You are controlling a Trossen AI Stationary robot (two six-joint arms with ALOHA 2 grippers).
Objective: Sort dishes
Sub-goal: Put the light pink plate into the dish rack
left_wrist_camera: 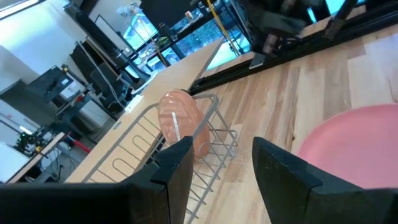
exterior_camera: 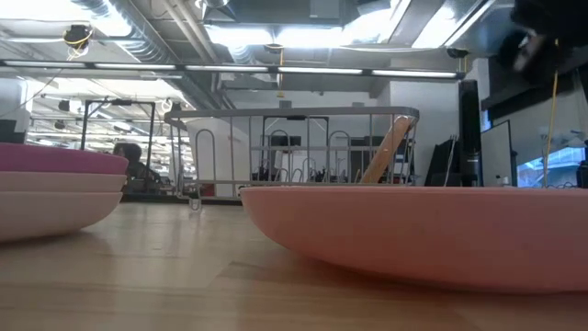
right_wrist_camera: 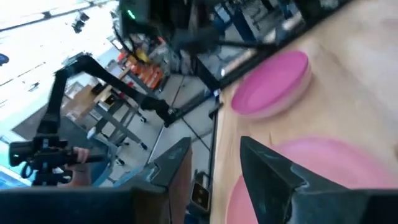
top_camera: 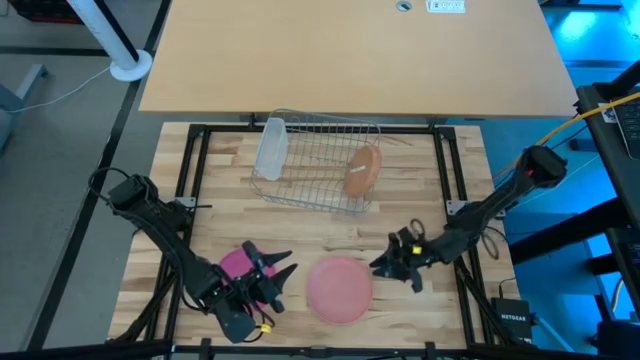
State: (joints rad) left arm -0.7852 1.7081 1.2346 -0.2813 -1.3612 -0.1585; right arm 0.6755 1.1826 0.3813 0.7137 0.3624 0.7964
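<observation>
On the left of the wooden surface (top_camera: 420, 170), the left end effector (top_camera: 279, 274) hovers high with its fingers spread apart, gripping nothing. It sits just beside the magenta plate (top_camera: 236, 263), which lies flat near the front edge and partly under the arm. In the middle, the pale pink plate (top_camera: 339, 288) lies flat between the two end effectors, touching neither. Behind it stands the silver wire rack (top_camera: 315, 165), with a translucent container (top_camera: 271, 148) at its left end and the tan-brown plate (top_camera: 362, 170) propped on edge, tilted, in its right part. To the right, the right end effector (top_camera: 384, 265) hangs beside the pale pink plate, fingers parted and empty.
</observation>
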